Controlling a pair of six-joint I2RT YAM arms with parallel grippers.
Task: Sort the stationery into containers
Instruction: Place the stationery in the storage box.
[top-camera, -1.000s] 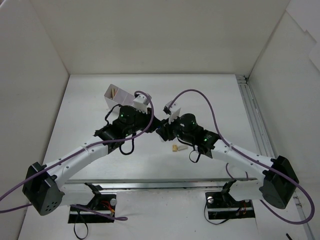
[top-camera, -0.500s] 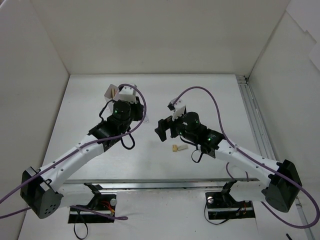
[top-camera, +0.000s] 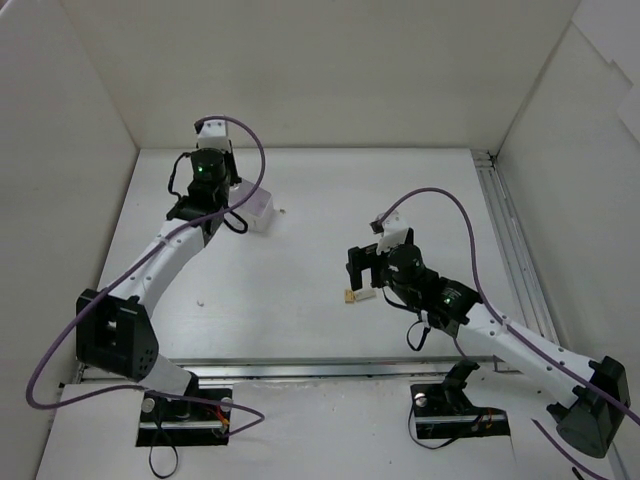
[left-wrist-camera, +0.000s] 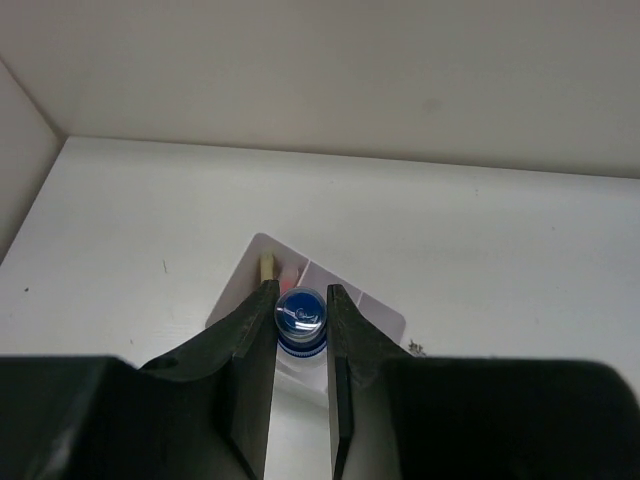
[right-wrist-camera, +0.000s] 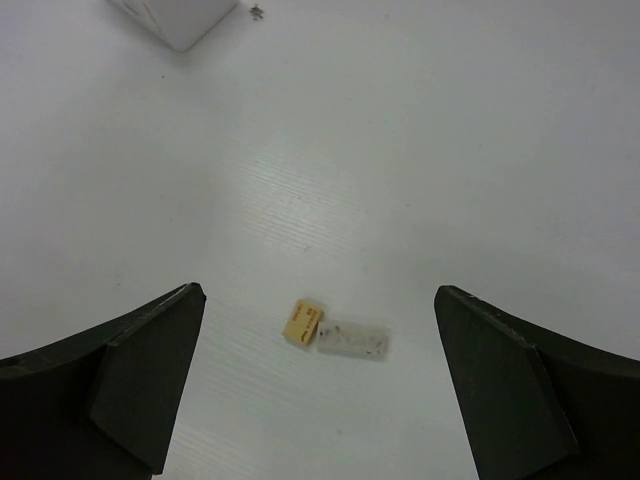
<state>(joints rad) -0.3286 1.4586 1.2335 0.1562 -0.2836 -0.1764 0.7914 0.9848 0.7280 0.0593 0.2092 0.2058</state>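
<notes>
White walls (top-camera: 320, 70) close round a white table (top-camera: 300, 190) on three sides, with a metal rail (top-camera: 505, 240) running along the table's right edge. At the far left of the table lies the white compartment box (top-camera: 256, 212), and the left arm reaches out over it, a purple cable (top-camera: 255, 160) looping off its wrist. From the left wrist camera, the left gripper (left-wrist-camera: 300, 292) is clamped on the blue-capped tube (left-wrist-camera: 301, 318), one dark finger pressed to each side of the cap. The tube is held in the air, seen from its cap end, in front of the box, whose thin dividers and rounded corner show beyond it. In the compartment just to the left of the tube sits a tan eraser bit (left-wrist-camera: 267, 268) with something pink (left-wrist-camera: 288, 275) beside it; what the pink thing is cannot be told. The right gripper (right-wrist-camera: 318, 291) hangs over the middle of the table, well apart from the box, its jaws spread wide and grasping nothing. On the bare table below and between its fingers lie a small tan eraser (right-wrist-camera: 303, 322) and a whitish oblong eraser (right-wrist-camera: 352, 340), touching end to end. A corner of the box shows at the upper left of the right wrist view, with a dark speck (right-wrist-camera: 257, 12) on the table near it.
</notes>
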